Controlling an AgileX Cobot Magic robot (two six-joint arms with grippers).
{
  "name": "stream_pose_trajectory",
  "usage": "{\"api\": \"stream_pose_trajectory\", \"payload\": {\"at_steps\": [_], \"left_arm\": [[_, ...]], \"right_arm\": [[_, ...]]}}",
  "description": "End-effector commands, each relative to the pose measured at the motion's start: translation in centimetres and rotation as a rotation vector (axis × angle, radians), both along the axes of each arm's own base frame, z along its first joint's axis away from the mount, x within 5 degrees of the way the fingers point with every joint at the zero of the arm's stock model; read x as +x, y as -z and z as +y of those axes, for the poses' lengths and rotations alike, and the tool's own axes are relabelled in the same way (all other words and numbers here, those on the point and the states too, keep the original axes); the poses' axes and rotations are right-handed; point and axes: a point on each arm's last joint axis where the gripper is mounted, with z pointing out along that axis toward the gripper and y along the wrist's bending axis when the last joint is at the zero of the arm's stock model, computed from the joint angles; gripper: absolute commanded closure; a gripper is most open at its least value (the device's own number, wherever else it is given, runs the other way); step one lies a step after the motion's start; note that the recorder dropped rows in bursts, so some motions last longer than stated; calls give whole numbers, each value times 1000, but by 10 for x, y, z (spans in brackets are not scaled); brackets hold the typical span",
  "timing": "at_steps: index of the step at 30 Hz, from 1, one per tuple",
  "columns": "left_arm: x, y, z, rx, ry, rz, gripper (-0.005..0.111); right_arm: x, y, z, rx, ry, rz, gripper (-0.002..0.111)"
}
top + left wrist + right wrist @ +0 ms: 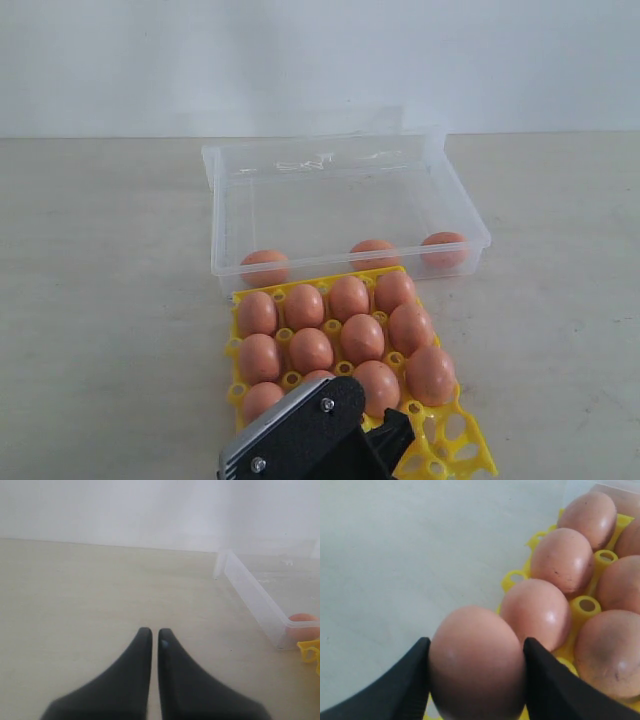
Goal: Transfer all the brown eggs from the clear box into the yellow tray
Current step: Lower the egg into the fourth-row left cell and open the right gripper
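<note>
Three brown eggs (374, 252) in clear box (330, 205), most in yellow tray (468, 452).

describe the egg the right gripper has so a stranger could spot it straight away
Find the yellow tray just in front of the clear box and follow its left column of eggs toward the camera. The brown egg at the near end is the one: unlike its seated neighbours, it is pinched between the two black fingers of the right gripper.
</note>
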Motion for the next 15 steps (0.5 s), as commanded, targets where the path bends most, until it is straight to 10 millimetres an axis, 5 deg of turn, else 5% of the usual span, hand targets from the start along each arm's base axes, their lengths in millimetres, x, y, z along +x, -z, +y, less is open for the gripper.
{"api": "stream_pose_trajectory", "payload": {"at_steps": [1, 6, 10, 15], "left_arm": [[0, 0, 0, 7, 3, -9, 103], [0, 0, 0, 7, 3, -9, 103], [0, 0, 0, 7, 3, -9, 103], [0, 0, 0, 7, 3, -9, 103]], "right_arm": [[-2, 1, 0, -21, -21, 8, 74], [-2, 2, 0, -42, -38, 7, 72], [-3, 2, 0, -50, -44, 3, 49], [-2, 2, 0, -53, -41, 2, 45]]}}
